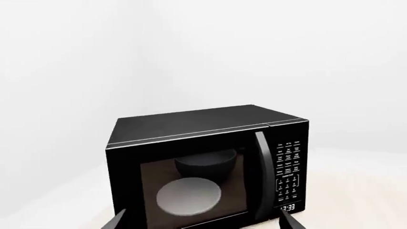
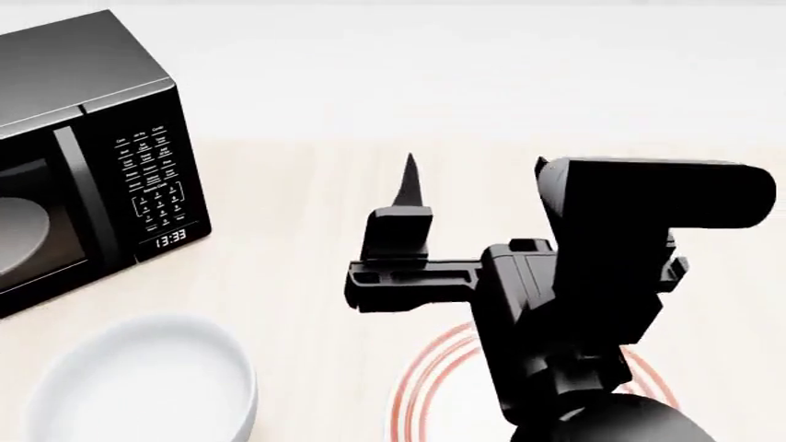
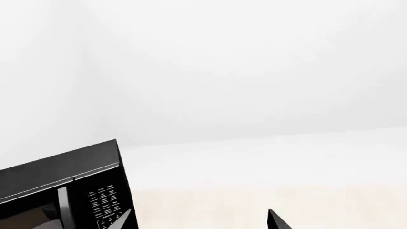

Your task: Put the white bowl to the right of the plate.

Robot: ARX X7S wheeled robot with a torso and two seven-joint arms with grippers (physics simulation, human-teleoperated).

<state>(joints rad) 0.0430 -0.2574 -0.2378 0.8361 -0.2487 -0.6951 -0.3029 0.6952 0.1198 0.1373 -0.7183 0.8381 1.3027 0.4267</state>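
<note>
The white bowl (image 2: 142,382) stands on the table at the front left of the head view, before the microwave. To its right lies the plate (image 2: 426,391) with red rings, mostly covered by my right arm. My right gripper (image 2: 473,177) hovers above the table beyond the plate, open, one fingertip (image 2: 410,180) pointing away. In the right wrist view the right gripper (image 3: 198,222) holds nothing. My left gripper (image 1: 202,222) is open and empty too, facing the microwave door; this arm is outside the head view.
A black microwave (image 2: 86,157) with its door shut sits at the table's back left. Through the microwave (image 1: 203,167) door glass I see a pale round turntable dish (image 1: 188,195) and a dark bowl-like shape (image 1: 207,163). The light wooden table (image 2: 307,212) extends right.
</note>
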